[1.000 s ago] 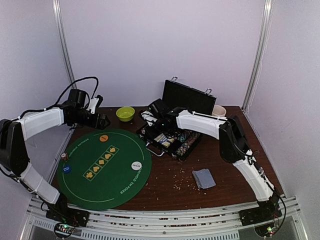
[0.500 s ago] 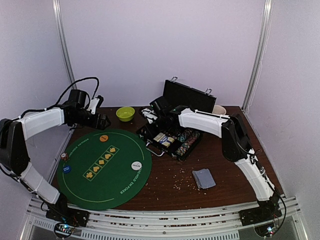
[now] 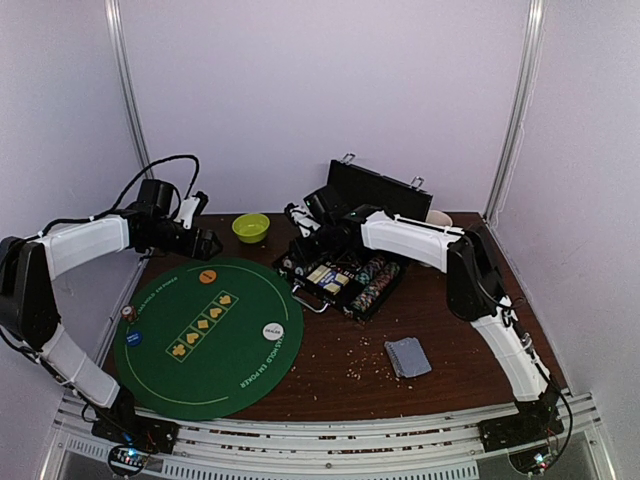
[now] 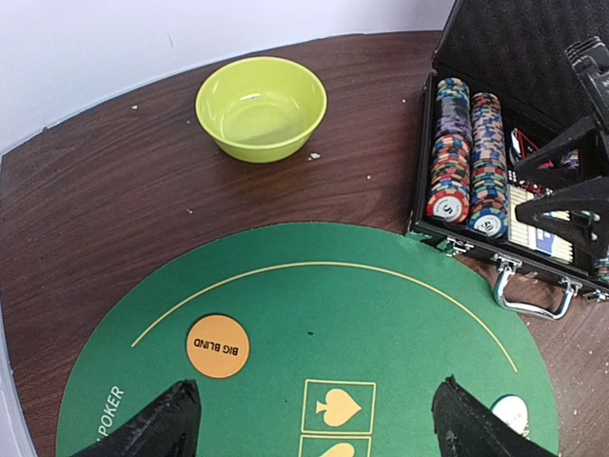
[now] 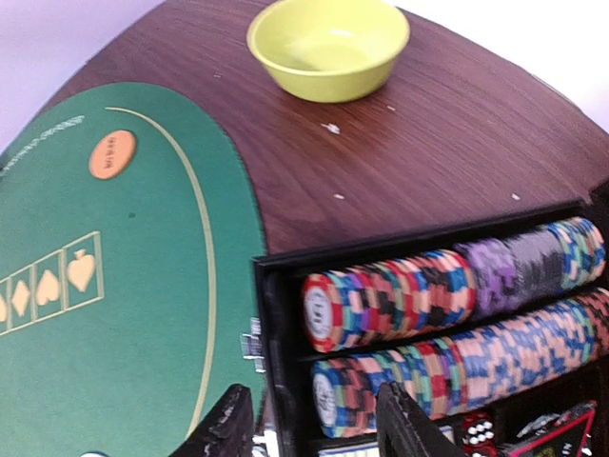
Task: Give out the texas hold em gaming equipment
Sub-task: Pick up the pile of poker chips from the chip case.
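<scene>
I hold the right gripper (image 5: pixel 314 421) over poker chips (image 5: pixel 400 300) in the far case (image 5: pixel 276 314), jaws wide apart, empty, ready to pick. The left gripper (image 4: pixel 314 424) gapes empty above the mat (image 4: pixel 381 314).

dealer disc (image 4: pixel 510 412) partly hidden, chips (image 5: pixel 447 328) blurred

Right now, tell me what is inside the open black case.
Rows of multicoloured poker chips lie in the case, with what look like boxed decks beside them. The right gripper covers part of that compartment.
</scene>
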You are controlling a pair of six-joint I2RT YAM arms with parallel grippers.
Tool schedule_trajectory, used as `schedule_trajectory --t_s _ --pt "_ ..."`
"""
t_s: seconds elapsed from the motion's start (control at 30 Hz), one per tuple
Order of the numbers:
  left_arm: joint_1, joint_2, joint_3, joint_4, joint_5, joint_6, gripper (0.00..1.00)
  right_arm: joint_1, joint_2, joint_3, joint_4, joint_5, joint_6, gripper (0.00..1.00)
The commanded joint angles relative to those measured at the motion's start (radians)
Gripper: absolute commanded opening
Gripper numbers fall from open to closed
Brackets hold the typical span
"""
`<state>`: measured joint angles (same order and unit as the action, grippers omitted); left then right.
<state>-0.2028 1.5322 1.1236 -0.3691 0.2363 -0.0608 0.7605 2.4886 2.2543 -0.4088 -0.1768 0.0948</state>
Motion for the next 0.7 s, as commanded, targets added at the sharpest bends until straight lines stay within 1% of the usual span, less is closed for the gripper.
schedule_trajectory --t_s 0.0,0.17,0.33,0.53,0.67 --pt "0.001 0.014 -0.005 0.019 0.018 0.014 0.88 -0.008 0.03 0.026 -0.062 0.105 0.016 0.49" --pt "0.0 0.018 -0.004 0.019 0.02 0.014 0.88 -0.009 0.054 0.027 -0.081 0.092 0.019 0.52" --pt "0.001 0.016 -0.005 0.018 0.019 0.014 0.88 -0.009 0.069 0.03 -0.071 0.082 0.022 0.51" --pt "0.0 0.017 -0.004 0.019 0.019 0.016 0.88 -0.007 0.095 0.046 -0.076 0.042 0.025 0.45" --pt "0.001 0.018 -0.004 0.019 0.019 0.016 0.88 -0.002 0.102 0.046 -0.087 0.034 0.024 0.44"
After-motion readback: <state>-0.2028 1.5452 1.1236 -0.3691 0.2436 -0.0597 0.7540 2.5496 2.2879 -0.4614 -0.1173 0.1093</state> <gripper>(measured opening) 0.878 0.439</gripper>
